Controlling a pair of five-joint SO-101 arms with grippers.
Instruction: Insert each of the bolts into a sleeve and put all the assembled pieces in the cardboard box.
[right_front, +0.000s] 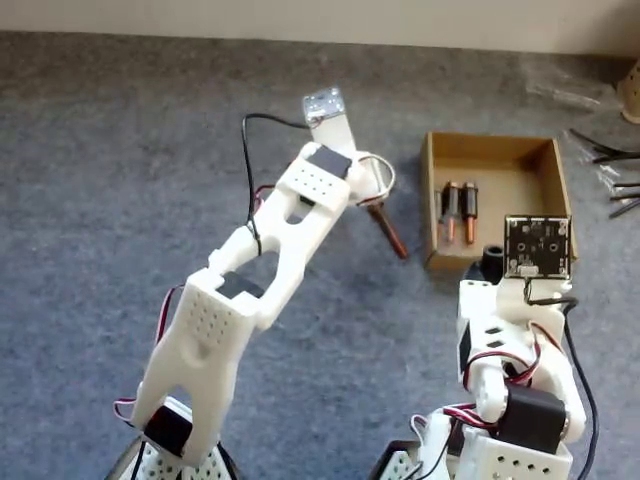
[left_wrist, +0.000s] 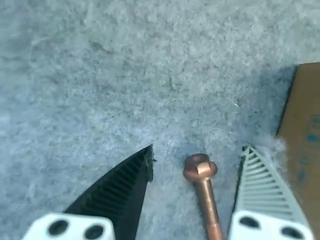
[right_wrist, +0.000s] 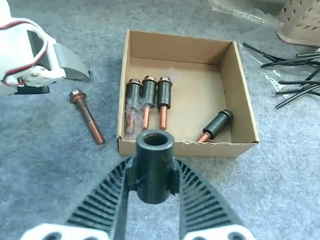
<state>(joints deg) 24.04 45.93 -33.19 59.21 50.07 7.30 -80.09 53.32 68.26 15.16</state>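
A loose copper bolt (left_wrist: 203, 192) lies on the grey carpet between the fingers of my open left gripper (left_wrist: 198, 149), its head toward the fingertips. From above, the bolt (right_front: 388, 230) lies just left of the cardboard box (right_front: 490, 150), under the left gripper (right_front: 372, 195). My right gripper (right_wrist: 154, 170) is shut on a black sleeve (right_wrist: 154, 162), held upright with its hole facing the camera, just before the box's near wall (right_wrist: 185, 148). That sleeve (right_front: 492, 262) sits by the box's near edge. Several assembled bolt-and-sleeve pieces (right_wrist: 148, 97) lie in the box.
Black cable ties (right_wrist: 295, 75) and a clear plastic bag (right_wrist: 240, 12) lie right of and behind the box, and a beige basket (right_wrist: 301, 20) stands at the far right corner. Open carpet (right_front: 120, 150) stretches to the left.
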